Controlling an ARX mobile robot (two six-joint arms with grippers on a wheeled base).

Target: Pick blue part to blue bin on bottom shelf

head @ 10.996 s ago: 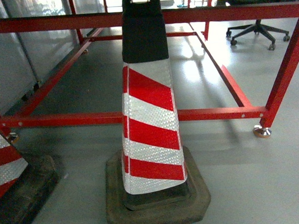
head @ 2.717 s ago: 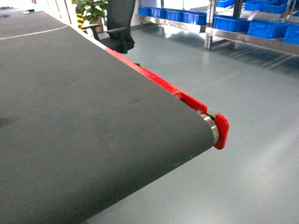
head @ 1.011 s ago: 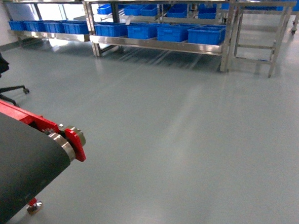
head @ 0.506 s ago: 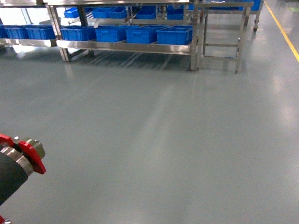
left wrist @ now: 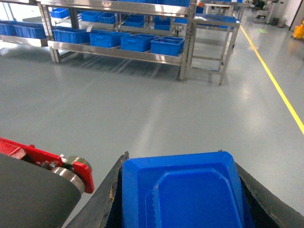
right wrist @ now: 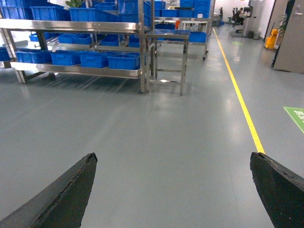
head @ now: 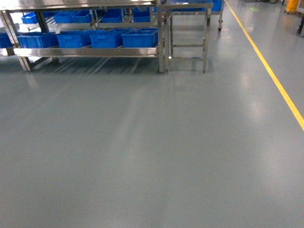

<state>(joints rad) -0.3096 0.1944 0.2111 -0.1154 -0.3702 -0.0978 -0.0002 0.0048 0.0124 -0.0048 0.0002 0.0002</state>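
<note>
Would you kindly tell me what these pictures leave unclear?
- Blue part, left wrist view: bottom cut off by the frame edge; fingers hide its sides.
- Blue bins on the bottom shelf, head view: contents too far to see.
- Right gripper: only fingertips show.

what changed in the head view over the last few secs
The view swung right: the cone, then the black belt and its red end, slid out of frame on the left, and the rack with blue bins shifted leftward. A yellow line came into view. Floor stays bare; no arms show.
</note>
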